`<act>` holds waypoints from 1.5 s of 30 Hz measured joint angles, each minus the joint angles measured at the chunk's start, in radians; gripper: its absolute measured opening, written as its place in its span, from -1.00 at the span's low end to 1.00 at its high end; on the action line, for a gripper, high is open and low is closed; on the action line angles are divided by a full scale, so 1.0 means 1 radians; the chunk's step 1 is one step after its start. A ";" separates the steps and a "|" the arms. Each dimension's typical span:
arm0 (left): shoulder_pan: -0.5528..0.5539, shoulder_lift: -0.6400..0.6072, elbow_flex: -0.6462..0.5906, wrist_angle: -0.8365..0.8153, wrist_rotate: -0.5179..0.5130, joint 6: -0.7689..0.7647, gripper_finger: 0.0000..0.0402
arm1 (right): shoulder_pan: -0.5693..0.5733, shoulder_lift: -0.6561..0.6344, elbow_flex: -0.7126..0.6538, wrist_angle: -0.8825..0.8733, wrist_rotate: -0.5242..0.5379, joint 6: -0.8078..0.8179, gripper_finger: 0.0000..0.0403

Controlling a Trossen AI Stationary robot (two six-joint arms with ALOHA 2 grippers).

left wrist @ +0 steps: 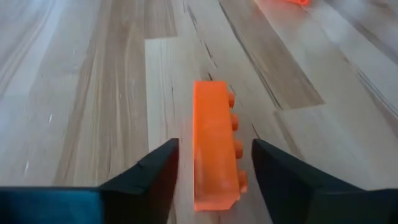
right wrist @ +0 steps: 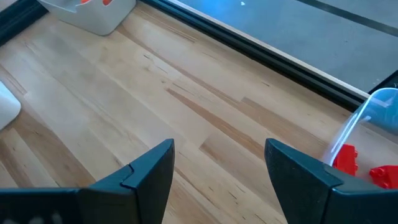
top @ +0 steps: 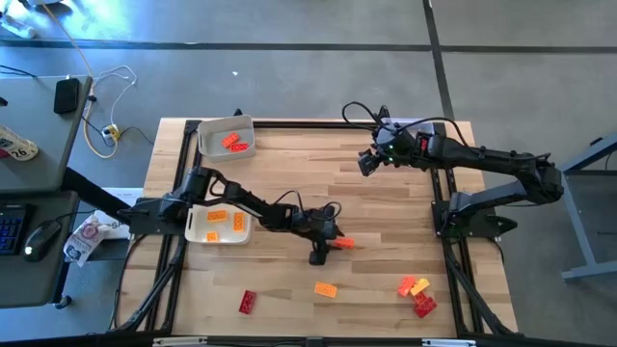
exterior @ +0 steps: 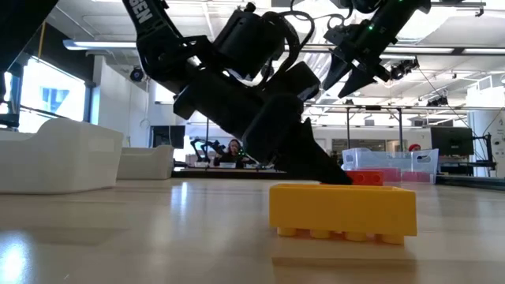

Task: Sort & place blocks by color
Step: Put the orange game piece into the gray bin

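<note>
Left pincer (left wrist: 214,171) is wide around an orange block (left wrist: 215,145) lying studs sideways on the surface (left wrist: 93,93); right pincer (right wrist: 217,165) hangs wide

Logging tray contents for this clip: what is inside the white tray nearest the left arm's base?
The white tray holds two orange blocks and a third piece. Its back edge is hidden by the left arm.
</note>
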 joint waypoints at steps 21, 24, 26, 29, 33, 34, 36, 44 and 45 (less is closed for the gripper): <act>0.051 -0.171 0.000 -0.269 0.009 0.070 -0.68 | 0.137 0.000 0.000 0.005 0.006 0.023 0.17; 0.070 -0.247 0.000 -0.374 0.008 0.108 -0.68 | 0.167 0.000 0.000 0.007 0.002 0.023 0.17; 0.085 -0.303 -0.001 -0.462 0.007 0.122 -0.68 | 0.186 0.000 0.000 0.006 -0.002 0.023 0.17; 0.109 -0.374 -0.007 -0.555 0.002 0.134 -0.68 | 0.216 0.000 0.000 0.005 -0.003 0.024 0.17; 0.135 -0.479 -0.074 -0.584 -0.069 0.141 -0.68 | 0.254 0.000 0.000 0.000 -0.004 0.027 0.17; 0.143 -0.509 -0.099 -0.587 -0.086 0.139 -0.68 | 0.263 0.000 0.000 0.000 -0.004 0.035 0.17; 0.161 -0.570 -0.150 -0.582 -0.113 0.125 -0.68 | 0.282 0.000 0.000 -0.001 -0.007 0.051 0.17; 0.244 -0.793 -0.333 -0.569 -0.275 0.066 -0.68 | 0.355 0.000 0.000 -0.001 -0.009 0.095 0.17; 0.255 -0.817 -0.351 -0.569 -0.288 0.059 -0.68 | 0.364 0.000 0.000 -0.002 -0.015 0.101 0.17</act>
